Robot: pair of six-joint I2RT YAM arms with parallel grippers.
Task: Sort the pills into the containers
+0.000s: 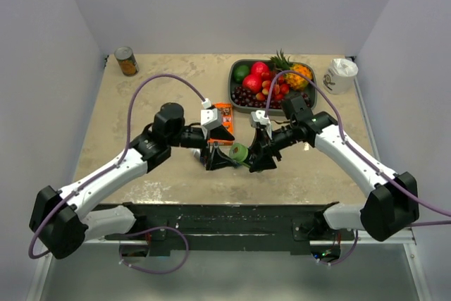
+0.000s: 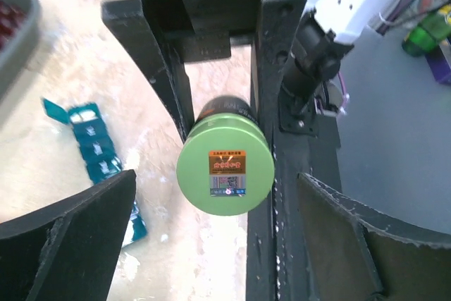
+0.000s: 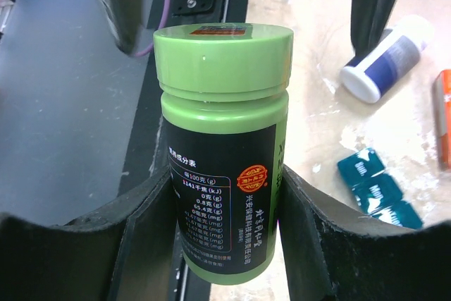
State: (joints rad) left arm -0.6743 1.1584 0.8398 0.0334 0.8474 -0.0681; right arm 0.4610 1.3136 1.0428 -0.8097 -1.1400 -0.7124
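A green pill bottle [image 3: 222,174] with a black label and a green screw lid is gripped by its body between my right gripper's [image 3: 224,244] fingers, held above the table in the middle [image 1: 238,151]. My left gripper [image 2: 218,244] is wide open and faces the bottle's lid [image 2: 225,172] end-on, with the fingers apart from it on both sides. The teal-blue pill-organizer strip [image 2: 99,153] lies on the table below and to the left of the bottle; it also shows in the right wrist view [image 3: 377,188]. In the top view the grippers hide it. No loose pills show.
An orange box [image 1: 223,114] lies just behind the grippers. A white bottle with a blue label [image 3: 387,58] lies on its side near the organizer. A grey fruit tray [image 1: 310,102], a can [image 1: 127,61] and a white container [image 1: 341,75] stand at the back.
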